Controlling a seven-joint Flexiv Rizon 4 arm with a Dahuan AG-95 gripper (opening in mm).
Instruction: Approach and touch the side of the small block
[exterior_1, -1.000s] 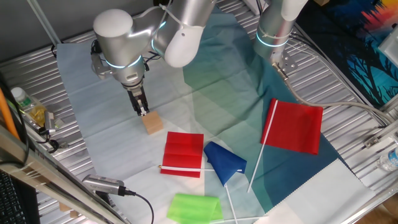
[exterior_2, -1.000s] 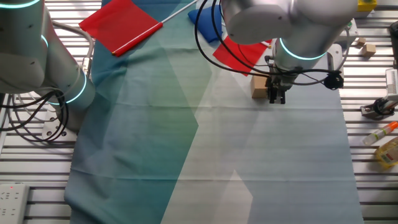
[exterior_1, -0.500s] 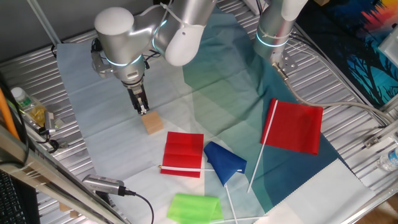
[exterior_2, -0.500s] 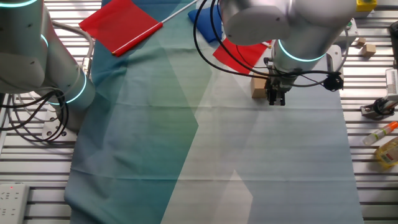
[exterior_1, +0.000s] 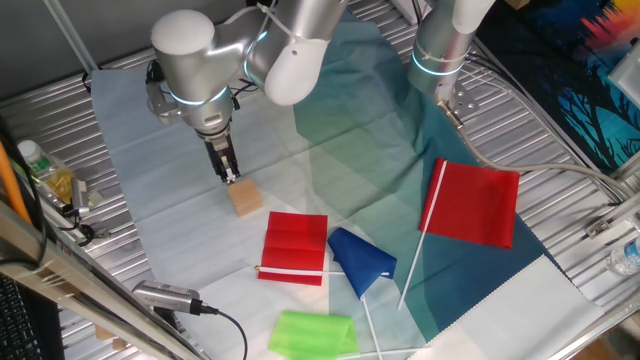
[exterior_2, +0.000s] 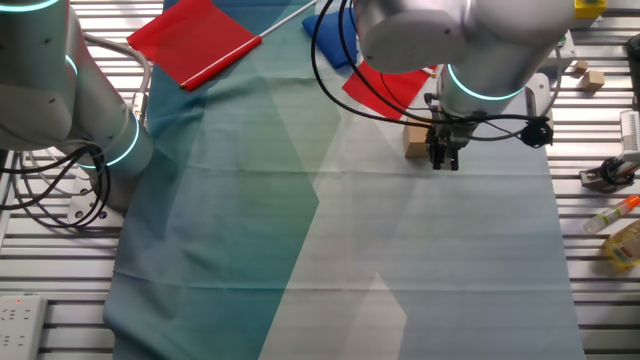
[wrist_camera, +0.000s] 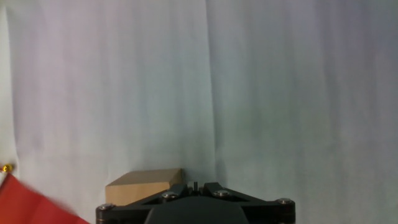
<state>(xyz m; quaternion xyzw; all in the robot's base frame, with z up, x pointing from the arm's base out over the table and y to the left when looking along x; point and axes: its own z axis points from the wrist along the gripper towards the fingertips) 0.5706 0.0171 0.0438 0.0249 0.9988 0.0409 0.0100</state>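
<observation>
A robotics lab: slatted metal bench (exterior_1: 560, 215), second robot arm (exterior_1: 445, 45), loose cables (exterior_1: 215, 315).

Slatted metal counter (exterior_1: 120, 105), pale-to-teal cloth sheet (exterior_1: 330, 170) spread over it, bottle (exterior_1: 40, 172) at the edge, black cable (exterior_1: 215, 318) near the front

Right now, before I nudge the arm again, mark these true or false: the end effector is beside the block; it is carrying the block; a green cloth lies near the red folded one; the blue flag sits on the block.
1. The end effector is right beside the small tan block. True.
2. The end effector has lifted the block. False: the block rests on the table cloth.
3. A green cloth lies near the red folded cloth. True.
4. The blue flag sits on the block. False: it lies apart, beside the red folded cloth.
</observation>
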